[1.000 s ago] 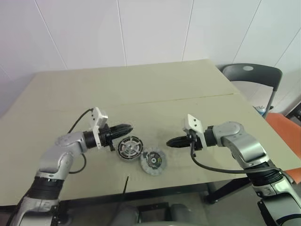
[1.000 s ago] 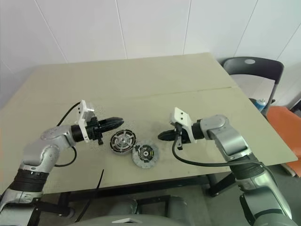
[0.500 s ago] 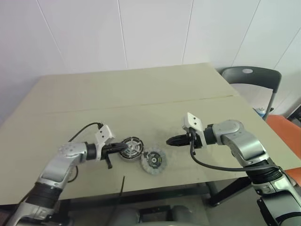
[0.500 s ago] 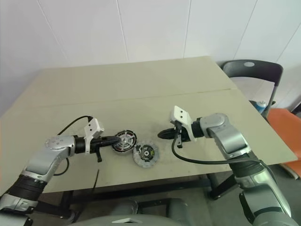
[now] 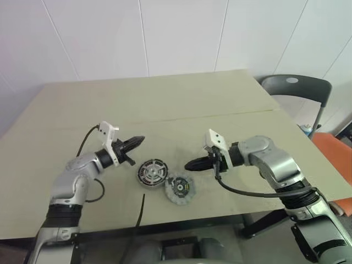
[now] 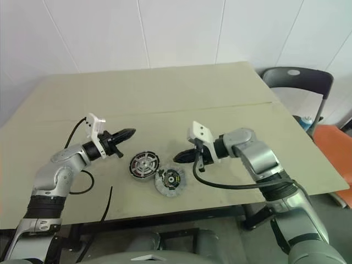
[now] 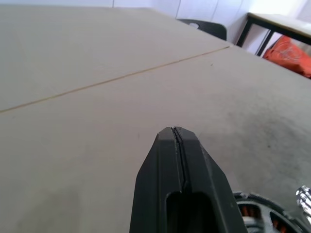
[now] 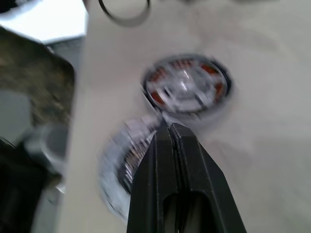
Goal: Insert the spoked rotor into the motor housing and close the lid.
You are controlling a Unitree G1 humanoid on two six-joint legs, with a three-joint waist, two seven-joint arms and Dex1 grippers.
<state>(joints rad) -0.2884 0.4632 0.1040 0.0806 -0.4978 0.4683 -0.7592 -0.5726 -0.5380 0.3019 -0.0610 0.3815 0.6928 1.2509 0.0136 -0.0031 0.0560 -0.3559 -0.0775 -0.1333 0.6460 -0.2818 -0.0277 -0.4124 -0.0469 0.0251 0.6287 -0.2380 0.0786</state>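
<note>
The motor housing [image 5: 152, 172], a dark-rimmed disc with copper-red windings and a pale silvery centre, lies flat near the table's front edge. The lid [image 5: 179, 188], a grey notched disc, lies touching it on the right and nearer the edge. The spoked rotor is hidden or out of view. My left gripper [image 5: 137, 140] is shut and empty, hovering up and to the left of the housing. My right gripper [image 5: 187, 165] is shut and empty, pointing left, just above and to the right of the lid. The right wrist view shows the housing [image 8: 187, 90] and lid [image 8: 121, 165] beyond the shut fingers.
The tan table [image 5: 165, 104] has a seam running across its middle. A black cable [image 5: 138, 212] hangs over the front edge below the housing. A grey chair [image 5: 297, 88] and something orange [image 5: 333, 151] stand off the table's right side.
My left gripper dipped to the housing's left rim half a second ago and has now lifted up and away to the left. The right gripper has shifted left toward the lid.
</note>
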